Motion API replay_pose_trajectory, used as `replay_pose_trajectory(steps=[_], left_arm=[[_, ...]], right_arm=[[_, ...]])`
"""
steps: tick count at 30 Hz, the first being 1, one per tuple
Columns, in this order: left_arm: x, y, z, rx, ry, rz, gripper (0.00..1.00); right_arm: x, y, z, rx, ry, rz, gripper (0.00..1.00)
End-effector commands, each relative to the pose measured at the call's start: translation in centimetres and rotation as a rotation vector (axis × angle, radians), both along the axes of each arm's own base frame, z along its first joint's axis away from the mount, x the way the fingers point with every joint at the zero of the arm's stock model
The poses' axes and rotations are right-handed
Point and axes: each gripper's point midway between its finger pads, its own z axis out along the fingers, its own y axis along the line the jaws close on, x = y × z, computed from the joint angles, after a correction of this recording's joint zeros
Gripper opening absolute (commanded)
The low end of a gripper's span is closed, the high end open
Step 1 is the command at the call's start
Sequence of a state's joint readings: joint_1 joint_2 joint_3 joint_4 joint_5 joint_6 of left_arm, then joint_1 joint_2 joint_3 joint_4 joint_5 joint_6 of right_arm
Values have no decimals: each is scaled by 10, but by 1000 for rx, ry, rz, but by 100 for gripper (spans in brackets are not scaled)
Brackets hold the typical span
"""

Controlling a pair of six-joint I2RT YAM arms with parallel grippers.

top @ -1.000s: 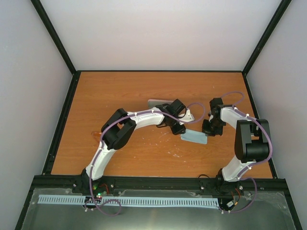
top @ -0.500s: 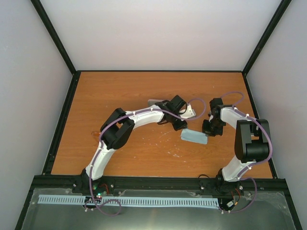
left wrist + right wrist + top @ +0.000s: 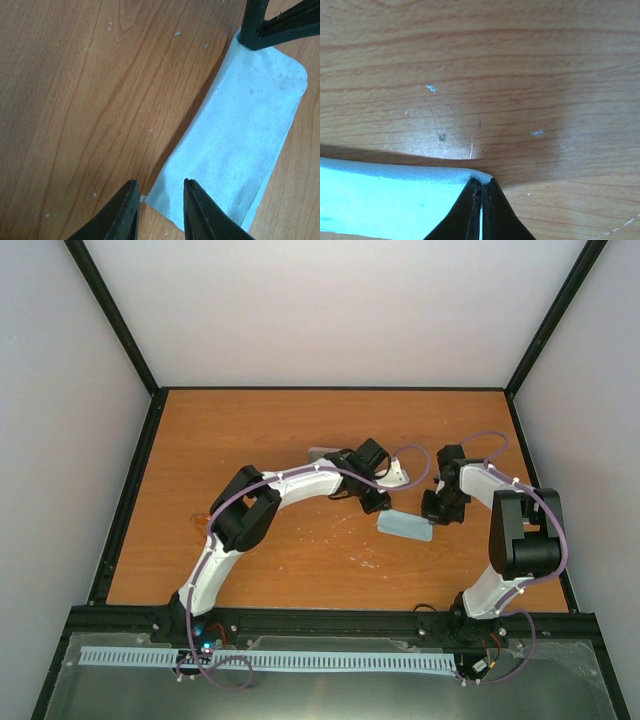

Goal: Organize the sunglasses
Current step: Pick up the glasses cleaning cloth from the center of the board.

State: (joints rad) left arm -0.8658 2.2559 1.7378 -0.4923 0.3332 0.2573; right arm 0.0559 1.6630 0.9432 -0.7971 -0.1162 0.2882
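Note:
The sunglasses [image 3: 198, 524] show only as a small orange glimpse at the table's left, mostly hidden behind the left arm's elbow. A light blue cloth [image 3: 405, 526] [image 3: 245, 135] lies flat mid-table. My left gripper [image 3: 377, 502] [image 3: 160, 183] is open with a narrow gap, its tips straddling the cloth's near corner. My right gripper [image 3: 432, 510] [image 3: 481, 183] is shut on the opposite corner of the cloth [image 3: 385, 200], and its black fingers [image 3: 270, 25] show at the top of the left wrist view.
A pale pink case [image 3: 324, 453] lies behind the left arm's wrist, partly covered by it. The wooden table [image 3: 250, 430] has black rails along its edges and grey walls around it.
The left gripper's jaws have narrowed and its wrist has shifted slightly toward the far side over the cloth's corner. The right arm and the cloth have stayed put.

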Motion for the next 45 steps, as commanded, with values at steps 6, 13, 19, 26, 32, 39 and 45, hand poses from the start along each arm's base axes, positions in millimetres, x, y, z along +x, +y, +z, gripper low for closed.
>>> replay_pose_trajectory(steps=[6,13,19,26,32,39,45], left_arm=[[-7,1,-21,48,4,-46,26],[-12,0,-28,70,-4,-64,25],[-15,5,-32,86,3,-69,20],[-18,4,-33,84,7,-76,8],[-17,4,-27,78,0,-71,3],[-16,5,-19,62,-12,-51,1],[-18,10,-16,64,-13,-44,1]], right_arm=[[-3,-2,-2,-13,13,8,3],[-4,-1,-3,-13,19,8,3],[-4,-1,-3,-11,17,9,3],[-3,-2,-3,-13,15,9,3],[-1,-2,-1,-14,4,6,3],[5,2,3,7,-8,9,3],[11,8,8,39,-32,12,3]])
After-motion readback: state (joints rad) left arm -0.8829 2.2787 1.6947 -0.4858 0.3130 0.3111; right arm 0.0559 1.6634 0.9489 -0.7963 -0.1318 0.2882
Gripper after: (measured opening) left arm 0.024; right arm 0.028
